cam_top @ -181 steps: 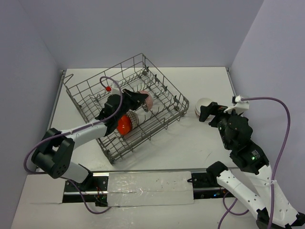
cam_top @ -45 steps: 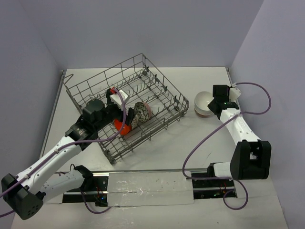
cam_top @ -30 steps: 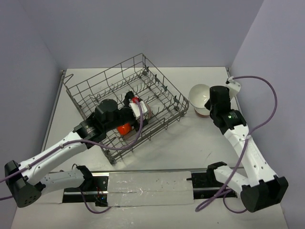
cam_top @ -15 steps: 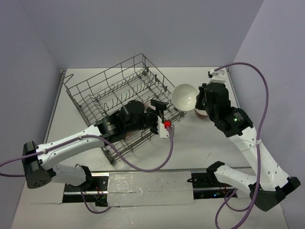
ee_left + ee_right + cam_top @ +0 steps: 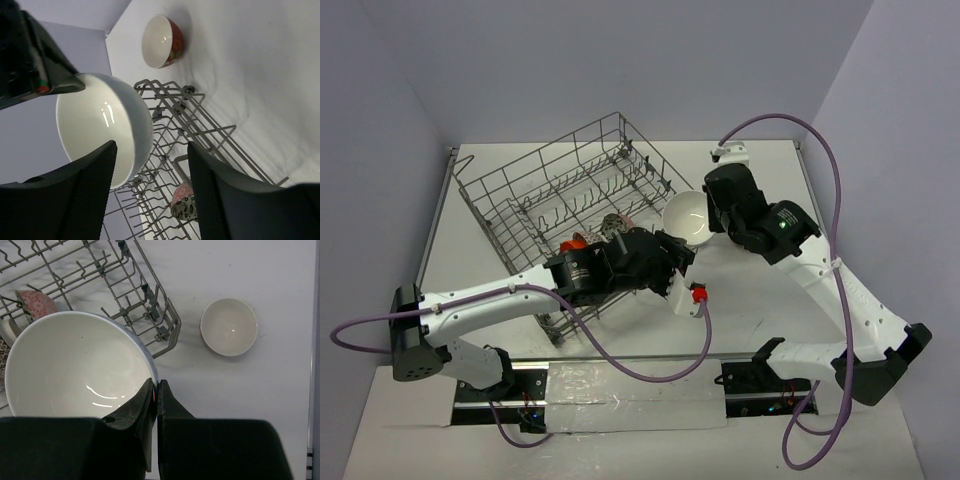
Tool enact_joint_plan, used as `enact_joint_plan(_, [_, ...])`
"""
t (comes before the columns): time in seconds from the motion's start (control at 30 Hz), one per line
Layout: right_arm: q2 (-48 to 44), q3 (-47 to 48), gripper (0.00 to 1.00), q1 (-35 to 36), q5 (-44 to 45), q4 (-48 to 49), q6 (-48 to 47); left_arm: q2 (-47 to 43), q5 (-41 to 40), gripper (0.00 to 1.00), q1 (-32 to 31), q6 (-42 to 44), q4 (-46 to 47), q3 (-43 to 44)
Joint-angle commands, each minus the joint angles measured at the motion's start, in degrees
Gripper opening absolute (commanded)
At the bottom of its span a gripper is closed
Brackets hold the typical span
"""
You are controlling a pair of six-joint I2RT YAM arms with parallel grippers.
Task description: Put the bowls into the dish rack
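the right gripper [image 5: 155, 388] has its two fingers pressed together on the rim of a white bowl [image 5: 686, 216] and pinches it there. the bowl hangs in the air, tilted, over the right corner of the dish rack [image 5: 520, 190], and its inside is empty and shiny. whether its lower edge touches the wires, i cannot tell.

the left gripper [image 5: 150, 195] is spread, with the white bowl's edge between its fingers. its arm reaches across the front part of the rack toward this same corner, and from the wrist view the white bowl is partly between the fingers, not touching them.

inside the rack two bowls are standing between the tines: an orange-red bowl [image 5: 574, 242], mostly hidden behind the left arm, and next to it a patterned bowl [image 5: 613, 225] on its edge.

one more bowl, the red-outside bowl [image 5: 229, 326], sits upright on the white table [image 5: 740, 300], near the right corner of the rack but apart from it. it is white inside and empty. in the top view the right arm covers it.
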Motion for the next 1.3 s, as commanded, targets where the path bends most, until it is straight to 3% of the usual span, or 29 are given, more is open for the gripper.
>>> enact_joint_plan(0.0, [0.6,4.3,0.0,1.3,2.9,-2.2,-0.1,0.3,-0.6,0.63,-0.9,0.2,-2.9,2.7])
enact_joint_plan(0.3, [5.3,7.9,0.0,3.5,3.3,-9.4,0.5,2.4,1.4,0.45,-0.8,-2.3,-7.5,5.5])
enact_joint_plan(0.87, [8.1,9.7,0.0,5.7,4.7,-11.5,0.1,8.2,3.2,0.39,0.7,-5.2,-12.5,10.5])
enact_joint_plan(1.27, [8.9,9.9,0.0,6.6,6.4,-11.1,-0.2,10.3,4.3,0.25,1.2,-6.6,-13.7,13.0])
